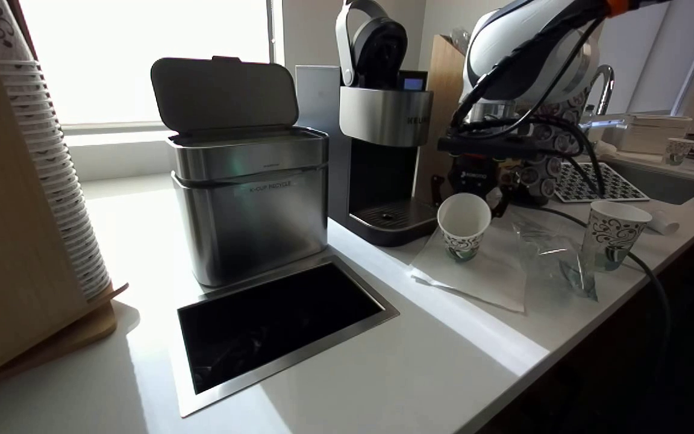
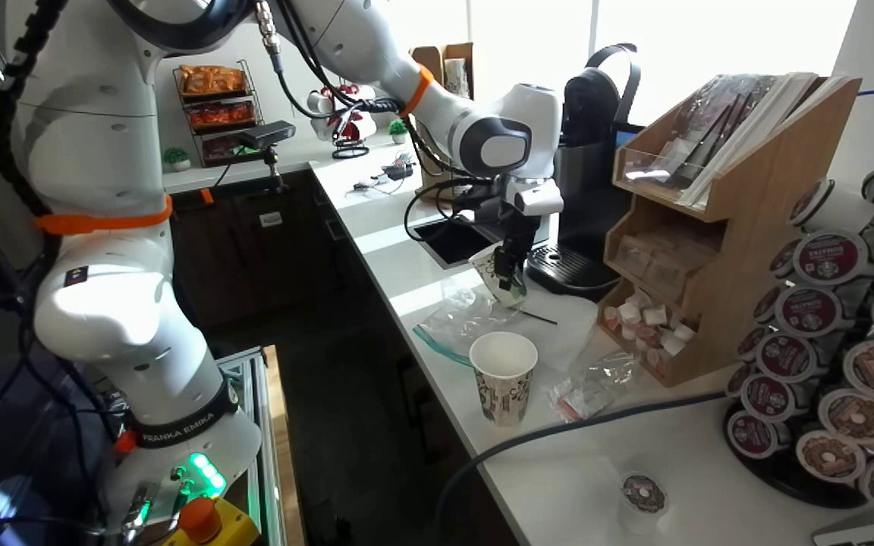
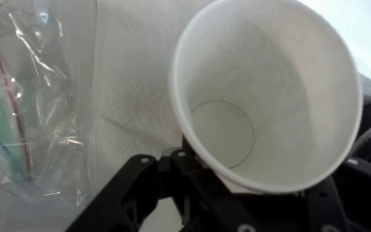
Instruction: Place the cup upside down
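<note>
Tapered white green-printed paper cup [image 1: 464, 229]: gripped, not inverted

Black two-finger gripper [image 1: 469, 206] pinches it, mouth up and tilted, over the white embossed paper towel [image 1: 485, 280]. Squeezing harder could buckle it; a wide flip could clip the silver-and-black coffee machine [image 1: 383, 117]. Can't tell if its base touches; rim hides the pinch in wrist view.

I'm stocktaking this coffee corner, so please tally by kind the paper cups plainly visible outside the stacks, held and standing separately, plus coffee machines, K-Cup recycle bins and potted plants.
Held paper cup: 1
Standing paper cups: 2
Coffee machine: 1
K-Cup recycle bin: 1
Potted plants: 2
Total: 7
</note>
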